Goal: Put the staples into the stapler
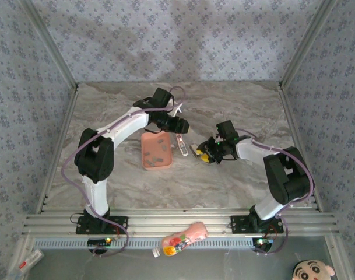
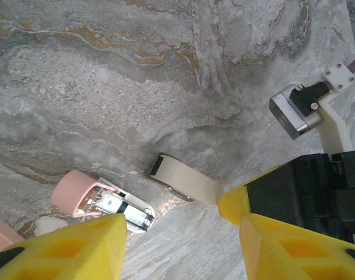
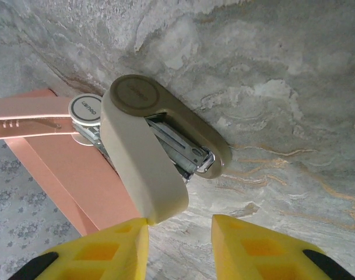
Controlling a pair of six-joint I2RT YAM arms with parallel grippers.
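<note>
Stapler (image 1: 182, 144): tiny pink-and-cream model, lying on desk (image 1: 235, 111), just right of salmon-pink tray (image 1: 143, 158), between the two claws.
Stapler condition: pink top cover swung open, away from base; silvery metal channel exposed beneath; pink end toward tray.
Staples (image 1: 156, 148): short dark strips, loose inside tray; count not readable.
Left claw (image 2: 183, 228): yellow foam fingers spread wide, gripping nothing; poised over stapler's pink end and metal part.
Right claw (image 3: 180, 228): fingers apart, bare desk visible between them; one yellow fingertip touching free end of a second stapler's cream cover; no pinch on it.
Tray: rectangular, shallow, near desk centre, long side running away from arm bases.
Bottle (image 1: 180, 239): pink, colourful label, lying on its side between the arm bases at near edge, well apart from stapler.
Desk: grey marbled surface with orange veins.
</note>
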